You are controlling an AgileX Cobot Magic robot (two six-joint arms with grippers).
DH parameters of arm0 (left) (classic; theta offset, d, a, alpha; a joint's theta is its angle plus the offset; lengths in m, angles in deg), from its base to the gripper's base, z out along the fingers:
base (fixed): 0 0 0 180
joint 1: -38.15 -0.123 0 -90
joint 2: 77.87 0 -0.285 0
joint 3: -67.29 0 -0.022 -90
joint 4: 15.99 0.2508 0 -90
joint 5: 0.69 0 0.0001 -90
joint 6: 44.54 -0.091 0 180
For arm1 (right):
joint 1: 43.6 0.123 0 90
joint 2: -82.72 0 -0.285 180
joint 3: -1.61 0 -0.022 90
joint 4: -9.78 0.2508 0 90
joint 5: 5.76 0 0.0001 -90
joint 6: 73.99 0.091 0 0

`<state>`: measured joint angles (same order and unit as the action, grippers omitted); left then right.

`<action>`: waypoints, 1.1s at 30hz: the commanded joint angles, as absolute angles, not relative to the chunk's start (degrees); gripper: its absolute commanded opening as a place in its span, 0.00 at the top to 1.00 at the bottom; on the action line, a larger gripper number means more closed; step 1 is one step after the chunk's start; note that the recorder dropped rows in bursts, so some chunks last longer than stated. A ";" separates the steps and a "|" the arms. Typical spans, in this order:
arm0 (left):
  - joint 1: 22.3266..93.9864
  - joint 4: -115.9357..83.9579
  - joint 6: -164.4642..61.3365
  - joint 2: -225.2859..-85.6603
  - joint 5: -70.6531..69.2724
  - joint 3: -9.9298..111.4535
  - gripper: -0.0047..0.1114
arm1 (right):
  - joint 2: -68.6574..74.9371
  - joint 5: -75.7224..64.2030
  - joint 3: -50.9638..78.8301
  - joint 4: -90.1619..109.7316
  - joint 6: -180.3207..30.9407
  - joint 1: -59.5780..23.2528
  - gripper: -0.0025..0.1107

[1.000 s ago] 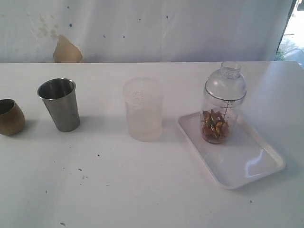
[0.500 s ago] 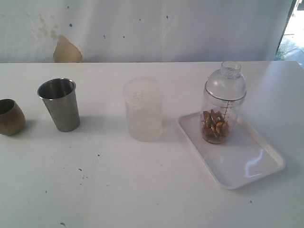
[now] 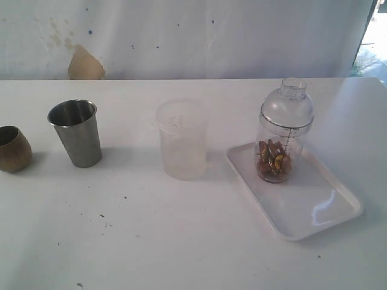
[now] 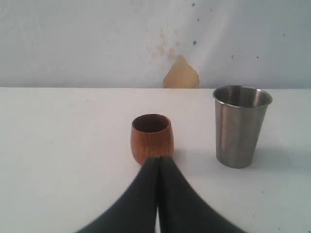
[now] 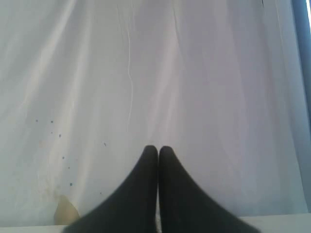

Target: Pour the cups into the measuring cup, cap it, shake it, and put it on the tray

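Furthest left, the brown wooden cup (image 3: 13,148) stands upright at the left edge of the white tabletop (image 3: 181,241), partly cut off by the exterior view. The left gripper (image 4: 158,158) appears only in its own wrist view, with its two black fingers pressed together and nothing between them. Its tips are well short of the wooden cup, high above the tabletop. Just to the right, and apart from it, the steel tumbler (image 3: 75,133) stands upright with its mouth open. Behind these two, a white cloth (image 3: 211,36) hangs along the far edge of the tabletop, marked with a tan stain (image 3: 84,65). Near the middle of the tabletop stands the frosted cup (image 3: 182,140), upright and faintly marked near its rim. Further right, the white tray (image 3: 314,211) lies askew toward the tabletop's right edge. On the tray's far end stands the measuring cup (image 3: 279,136), upright and closed by a clear domed lid (image 3: 288,106). Its black scale faces the camera, and small brown and yellow pieces (image 3: 273,163) lie heaped in its bottom. The right gripper (image 5: 158,148) also appears only in its wrist view. Its fingers are pressed together on nothing and point at the cloth.
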<state>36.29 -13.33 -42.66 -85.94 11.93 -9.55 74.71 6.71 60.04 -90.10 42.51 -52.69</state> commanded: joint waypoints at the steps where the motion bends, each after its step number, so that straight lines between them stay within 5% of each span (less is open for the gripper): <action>1: 36.08 -13.88 -44.54 -85.66 12.58 -9.93 0.96 | 74.94 6.07 60.16 -90.16 42.82 -52.92 0.98; 33: 36.08 -13.55 -44.54 -85.66 10.97 -9.93 0.96 | 74.94 2.36 60.16 -89.01 45.87 -49.21 0.98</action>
